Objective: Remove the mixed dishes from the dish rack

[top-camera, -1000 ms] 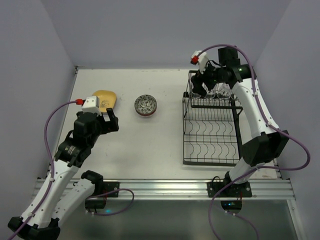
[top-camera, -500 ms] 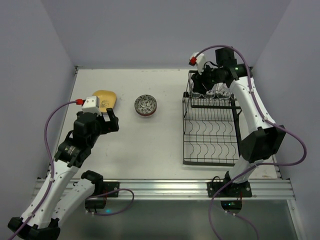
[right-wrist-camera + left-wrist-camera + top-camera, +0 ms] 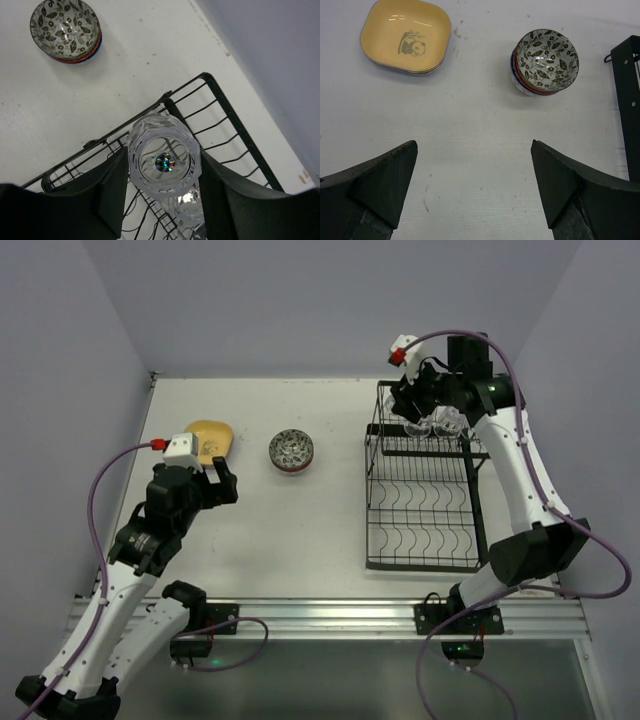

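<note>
We see right fingers (image 3: 112, 192) clamped on clear glass (image 3: 164, 165) at dish rack (image 3: 422, 502) far end; left fingers (image 3: 385, 175) spread wide, empty, over surface (image 3: 480, 130) near yellow plate (image 3: 406, 36), patterned bowls (image 3: 545, 60).

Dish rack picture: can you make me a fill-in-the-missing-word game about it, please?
1. The right pincer is shut on a clear ____.
2. The yellow plate has a ____ drawn on it.
3. The left pincer is wide ____ and holds nothing.
4. The stack of patterned bowls sits on the ____, outside the dish rack.
Missing words: glass; panda; open; table.
</note>
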{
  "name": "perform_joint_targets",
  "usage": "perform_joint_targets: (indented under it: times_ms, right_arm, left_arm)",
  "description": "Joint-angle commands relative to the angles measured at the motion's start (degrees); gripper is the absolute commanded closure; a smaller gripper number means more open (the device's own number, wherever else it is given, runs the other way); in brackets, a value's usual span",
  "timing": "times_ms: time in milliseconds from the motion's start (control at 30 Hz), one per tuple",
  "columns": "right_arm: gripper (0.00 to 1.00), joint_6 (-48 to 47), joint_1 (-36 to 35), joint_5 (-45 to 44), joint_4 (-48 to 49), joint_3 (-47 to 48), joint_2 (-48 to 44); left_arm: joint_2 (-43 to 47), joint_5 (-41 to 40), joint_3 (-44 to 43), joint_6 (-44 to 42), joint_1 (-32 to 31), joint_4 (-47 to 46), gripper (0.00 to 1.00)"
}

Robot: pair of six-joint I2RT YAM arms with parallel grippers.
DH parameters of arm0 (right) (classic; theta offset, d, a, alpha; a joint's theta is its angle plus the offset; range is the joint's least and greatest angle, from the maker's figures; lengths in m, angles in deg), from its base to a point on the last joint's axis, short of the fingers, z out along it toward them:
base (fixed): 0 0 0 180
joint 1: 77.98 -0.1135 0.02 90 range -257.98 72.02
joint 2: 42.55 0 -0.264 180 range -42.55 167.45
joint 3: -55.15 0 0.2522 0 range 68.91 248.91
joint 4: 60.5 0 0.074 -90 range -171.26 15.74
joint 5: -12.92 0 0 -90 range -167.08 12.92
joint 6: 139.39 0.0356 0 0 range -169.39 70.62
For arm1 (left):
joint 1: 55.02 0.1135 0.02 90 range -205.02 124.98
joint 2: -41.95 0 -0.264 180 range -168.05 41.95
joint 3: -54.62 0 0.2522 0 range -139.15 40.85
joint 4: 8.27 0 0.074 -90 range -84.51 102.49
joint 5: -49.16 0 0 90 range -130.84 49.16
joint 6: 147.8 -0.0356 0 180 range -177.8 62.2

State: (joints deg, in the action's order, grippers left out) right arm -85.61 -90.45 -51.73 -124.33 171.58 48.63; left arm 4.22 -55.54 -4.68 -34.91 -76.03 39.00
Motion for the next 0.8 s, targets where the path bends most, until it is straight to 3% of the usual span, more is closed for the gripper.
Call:
perform_joint_targets:
  times_ms: [0,167,300,400,433,500,533,567,633,667,700,767]
  right_arm:
    - [0.87,1.86,0.08,-3.27,5.5,-0.1,-5.48]
    - [0.99,6.24,0.08,-10.57,6.21,-1.16,-8.29]
    - [1.0,15.29,-0.01,-9.53,11.19,-4.58,-15.65]
    - [1.0,28.45,0.08,-4.88,22.49,-12.91,-22.16]
    - [1.0,32.5,0.08,-3.04,26.82,-15.98,-27.4]
    - [1.0,45.32,0.08,3.99,39.69,-25.39,-34.79]
    - [1.0,49.81,0.08,6.1,44.48,-28.55,-36.84]
    - [1.0,58.81,0.08,8.47,48.96,-34.41,-38.43]
    - [1.0,66.51,-0.18,15.6,63.73,-39.37,-40.72]
    - [1.0,73.77,-0.62,16.66,68.3,-44.0,-42.03]
    - [1.0,77.15,-1.24,18.41,78.09,-46.22,-42.39]
    - [1.0,86.35,-2.9,17.99,88.16,-52.53,-42.49]
  left_arm:
    - [0.47,0.64,0.27,-1.71,0.1,-2.4,0.0]
    - [0.47,0.72,0.1,-1.71,0.1,-2.49,0.0]
    - [1.26,3.79,-1.22,-1.72,0.1,-3.1,0.0]
    - [2.14,17.82,-2.8,0.83,0.1,-8.27,0.0]
    - [2.31,27.69,-2.89,3.53,0.1,-10.64,0.0]
    - [2.06,37.94,-1.84,9.93,0.1,-22.39,0.0]
    - [1.7,47.21,-0.96,12.59,0.1,-27.32,0.0]
    - [0.57,51.13,0.44,15.48,0.1,-39.02,0.0]
    - [-0.75,58.95,1.68,23.89,0.01,-49.9,0.0]
    - [-1.46,60.3,2.38,26.39,-0.34,-59.52,0.0]
    - [-2.42,60.66,2.47,28.33,-0.86,-63.45,0.0]
    - [-3.48,58.74,1.51,30.45,-2.88,-67.6,0.0]
